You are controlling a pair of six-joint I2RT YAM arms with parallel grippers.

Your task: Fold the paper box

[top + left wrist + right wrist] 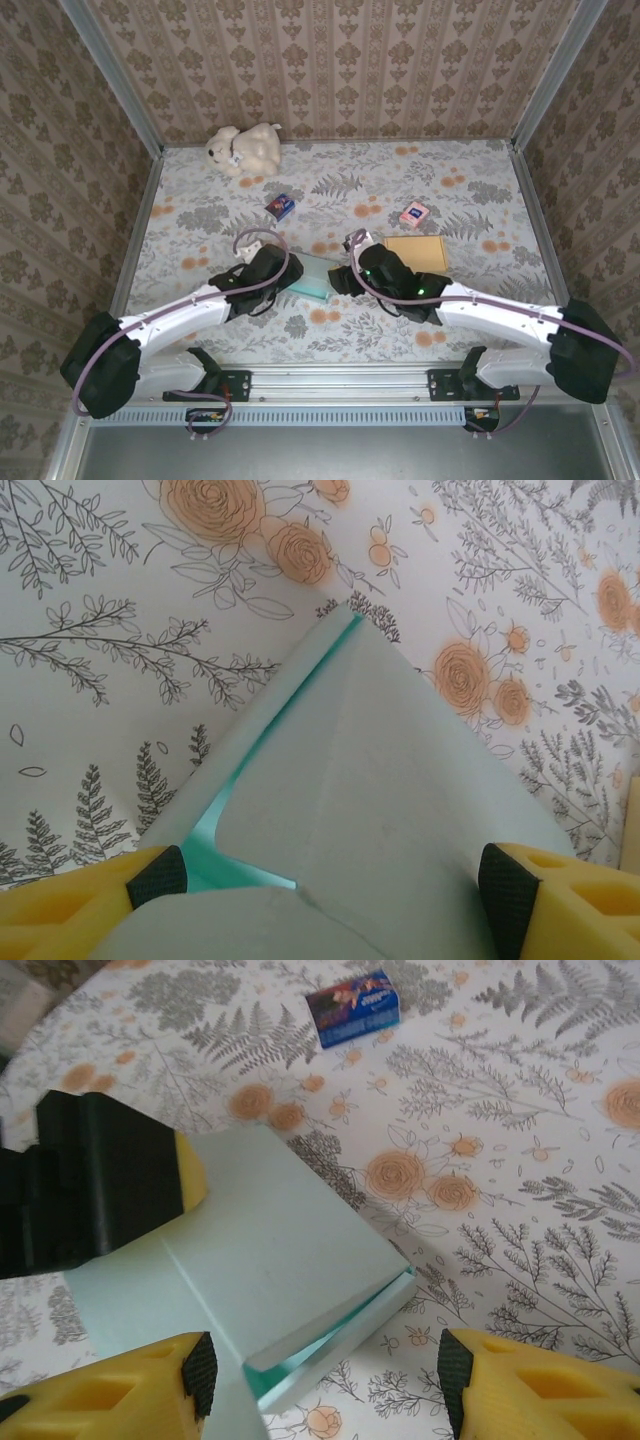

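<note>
Two grippers flank the pale green paper box (312, 277), between the table's (480, 200) centre and near edge. Left gripper (330, 880) and right gripper (325, 1370) straddle it, jaws spread.

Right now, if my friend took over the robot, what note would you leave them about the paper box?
Left gripper: open, a finger on either side of one corner of the paper box.
Right gripper: open, over the box's other end, one finger above the box and one above the table.
Box: mid-table between both arms, mostly flat, one flap lifted a little, teal inside showing.
Done: both arms are at the box.
Left: fold down the last flap and close it.
</note>
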